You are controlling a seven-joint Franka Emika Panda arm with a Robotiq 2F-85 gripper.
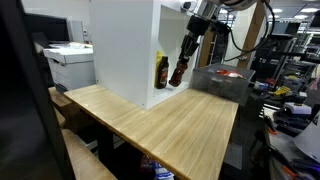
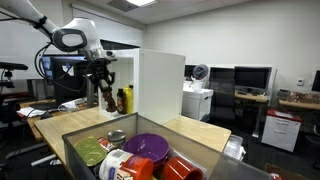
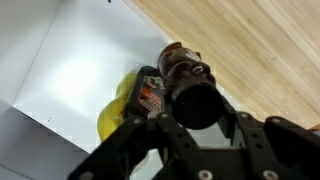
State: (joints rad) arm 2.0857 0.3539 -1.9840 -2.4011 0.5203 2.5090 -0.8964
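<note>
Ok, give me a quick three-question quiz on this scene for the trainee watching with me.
1. True or false: the gripper is closed on the brown bottle, which tilts.
2. Multiple choice: the yellow bottle stands A) inside the white box on the wooden table, B) on the floor, C) on a chair.
3. Short answer: what colour is the bowl in the clear bin?
Key: 1 true; 2 A; 3 purple.
</note>
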